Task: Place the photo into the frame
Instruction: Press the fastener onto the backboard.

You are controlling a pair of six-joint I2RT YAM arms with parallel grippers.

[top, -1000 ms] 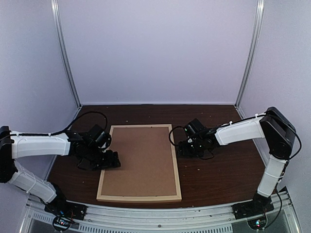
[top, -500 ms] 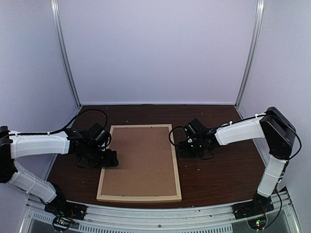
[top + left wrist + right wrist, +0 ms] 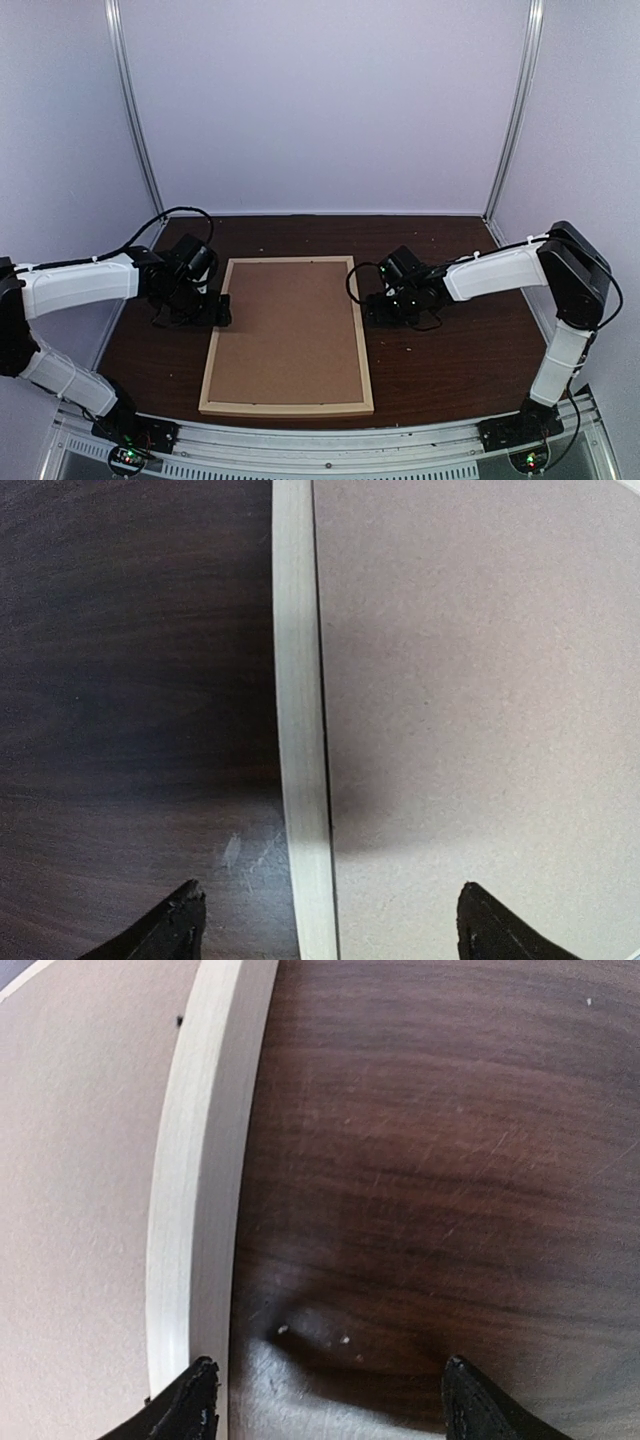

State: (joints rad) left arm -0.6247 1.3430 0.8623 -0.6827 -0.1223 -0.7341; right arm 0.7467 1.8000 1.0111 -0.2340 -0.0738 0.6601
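Over the last second the left gripper (image 3: 220, 309) has slid back along the left rail of the frame (image 3: 285, 408) toward the far end and lifted a little. The right gripper (image 3: 369, 307) has barely stirred beside the right rail. The frame lies flat in the middle of the table (image 3: 450, 365), and the brown board (image 3: 290, 330) fills it edge to edge. We see no photo in any view. If it is already in the frame it lies beneath the board, and we cannot confirm that. We read the left arm's retreat as a shift of position with the gripper already open, so it does not show that the task is near its end. The overhead view gives the whole layout but not the fingers. The left wrist view shows its fingers spread wide astride the rail, one above the table and one above the board, holding nothing. The right wrist view shows its fingers also well apart and empty, one at the rail's outer edge and one over bare wood. It also shows a small dark speck on the board near the rail.
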